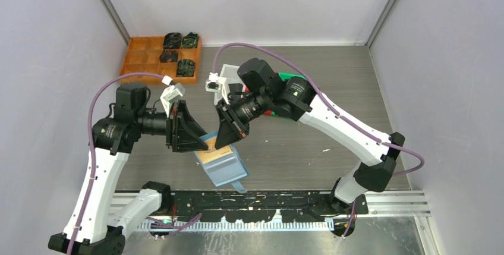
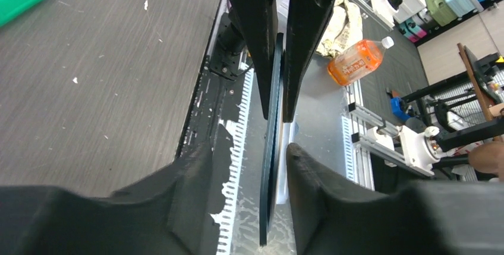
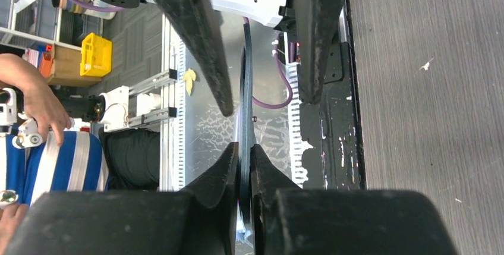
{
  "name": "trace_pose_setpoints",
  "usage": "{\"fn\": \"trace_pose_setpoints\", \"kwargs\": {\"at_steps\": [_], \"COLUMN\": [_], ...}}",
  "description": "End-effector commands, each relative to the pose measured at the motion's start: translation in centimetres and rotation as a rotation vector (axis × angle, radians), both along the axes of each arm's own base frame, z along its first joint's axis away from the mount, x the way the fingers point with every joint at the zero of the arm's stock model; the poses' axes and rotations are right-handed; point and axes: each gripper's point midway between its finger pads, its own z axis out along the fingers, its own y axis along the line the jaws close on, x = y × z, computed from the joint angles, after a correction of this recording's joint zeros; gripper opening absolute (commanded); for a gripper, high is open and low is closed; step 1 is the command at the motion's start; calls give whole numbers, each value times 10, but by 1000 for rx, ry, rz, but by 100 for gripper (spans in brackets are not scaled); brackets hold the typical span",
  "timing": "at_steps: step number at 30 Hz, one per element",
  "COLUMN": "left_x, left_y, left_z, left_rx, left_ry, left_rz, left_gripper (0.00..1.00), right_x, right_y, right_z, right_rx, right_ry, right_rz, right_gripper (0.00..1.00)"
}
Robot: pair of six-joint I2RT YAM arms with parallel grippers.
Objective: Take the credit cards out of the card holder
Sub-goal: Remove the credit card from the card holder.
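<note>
Status: extraction not complete. My right claw [image 3: 241, 148] is closed flat on the card holder [image 1: 226, 169], held above the table's [image 1: 356, 88] near edge. My left claw [image 2: 249, 154] straddles it, jaws apart, gripping nothing. One tan credit card [image 1: 209, 154] shows in the mouth, not yet drawn (others unseen). No legible writing: the orange bottle [image 2: 356, 62] label is blurred.

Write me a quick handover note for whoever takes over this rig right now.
The left gripper is open, its fingers either side of the card holder with a gap showing.
The right gripper is shut on the holder's thin edge and seems to hold it off the table, near the front edge.
A tan credit card shows at the holder's upper end; no card lies out on the table.
Done: holder lifted. Left: pull every card out.
</note>
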Motion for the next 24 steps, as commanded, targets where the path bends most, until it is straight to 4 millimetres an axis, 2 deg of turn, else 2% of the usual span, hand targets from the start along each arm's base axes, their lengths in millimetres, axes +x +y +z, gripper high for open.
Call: {"fn": "trace_pose_setpoints", "kwargs": {"at_steps": [1,4,6,8,11,12,13,17,21,24], "left_x": [-7,-10,-11,-10,-6,-2,1,13,21,23], "left_y": [-1,-1,-1,-1,-1,-1,-1,-3,-4,-5], "left_z": [9,7,5,4,4,5,6,15,23,28], "left_rx": [-39,-36,-37,-37,-27,-20,-18,-24,-46,-68], "left_ry": [-20,-13,5,16,0,-17,-28,-39,-69,-51], "left_rz": [-41,-56,-62,-65,-47,-31,-20,47,103,119], "left_gripper": [41,22,19,17,3,1,0,0,0,0], "right_x": [-3,-1,0,2,10,16,22,39,40,37], "right_y": [8,11,13,17,24,27,28,20,8,6], "right_z": [33,35,37,40,47,55,53,69,72,71], "right_rx": [112,120,130,147,191,236,253,401,483,510], "right_ry": [-57,-64,-71,-73,-66,-77,-60,50,83,109], "right_rz": [55,61,62,58,11,-25,-58,-167,-206,-215], "right_gripper": [1,1,1,6,17,21,24,33,40,40]}}
